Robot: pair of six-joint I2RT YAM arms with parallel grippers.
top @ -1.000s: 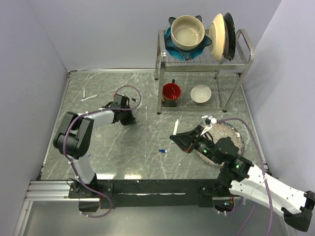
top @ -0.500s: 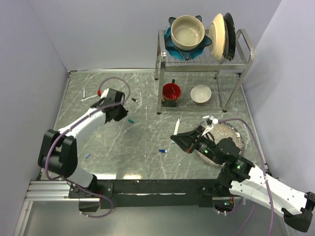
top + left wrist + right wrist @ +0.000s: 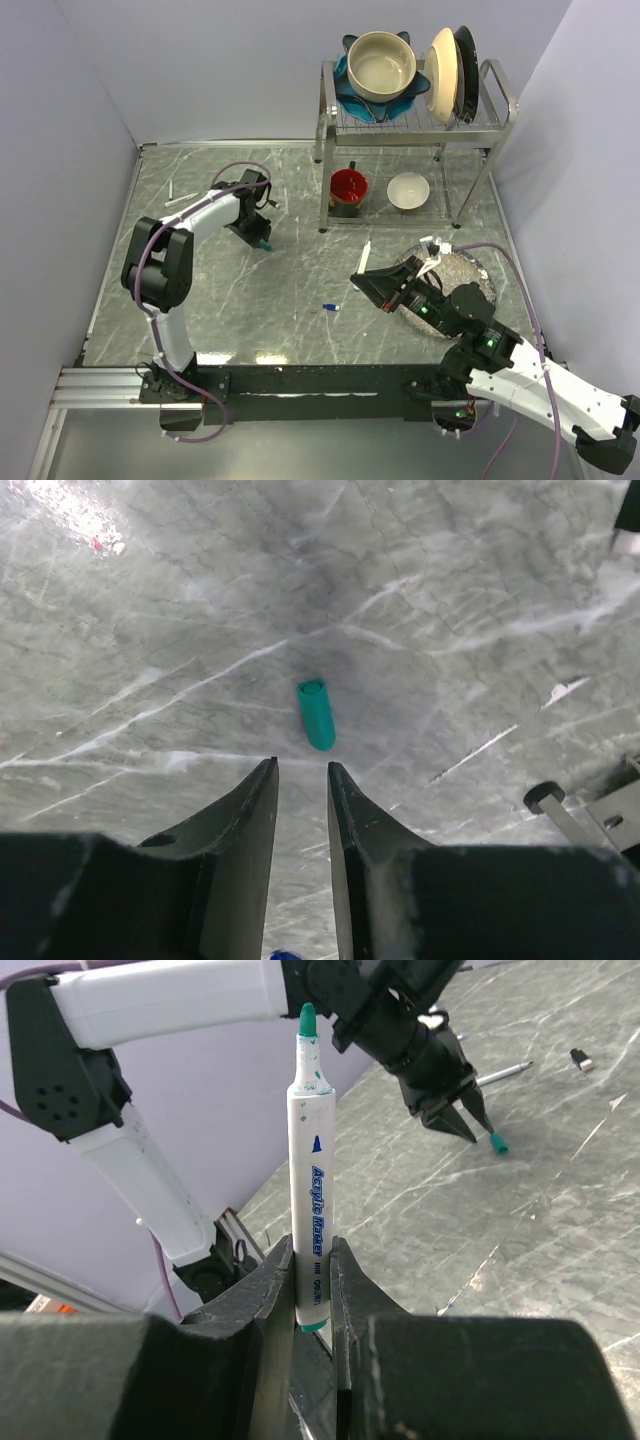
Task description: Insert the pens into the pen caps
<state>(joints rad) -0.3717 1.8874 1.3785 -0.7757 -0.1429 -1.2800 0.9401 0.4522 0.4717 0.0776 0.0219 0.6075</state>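
Pen caps first: a teal cap (image 3: pixel 317 713) lies on its side on the grey marble table (image 3: pixel 300 280), just ahead of my left gripper (image 3: pixel 300 770). Its jaws are released and stand slightly parted, with nothing between them. They point down toward the cap without touching it.

A white pen (image 3: pixel 311 1160) with a teal tip stands upright, clenched at its lower end by my right gripper (image 3: pixel 311 1260), right of the table's middle. A blue cap (image 3: pixel 330 307) lies on the marble between the two grippers, nearer the right one. A second pen (image 3: pixel 181 198) lies far left, near the left wall (image 3: pixel 70 150). A black cap (image 3: pixel 580 1057) sits just beyond the left gripper.

Walls close the table on the left, back and right. A dish rack (image 3: pixel 497 92) fills the far right corner. I see open marble across the middle and the near left.

On the rack's top shelf a beige bowl (image 3: pixel 381 62) sits in a blue petal-shaped dish (image 3: pixel 345 80). A cream plate (image 3: pixel 441 60) and a dark plate (image 3: pixel 467 55) stand on edge beside it. Under the rack sit a red cup (image 3: pixel 347 185) and a small white bowl (image 3: pixel 408 190). A silvery plate (image 3: pixel 478 275) lies beneath the right arm, partly hidden.

My left arm folds at the elbow near the left edge, with its white forearm reaching toward the far centre. My right arm stretches from the near right corner diagonally toward the middle.
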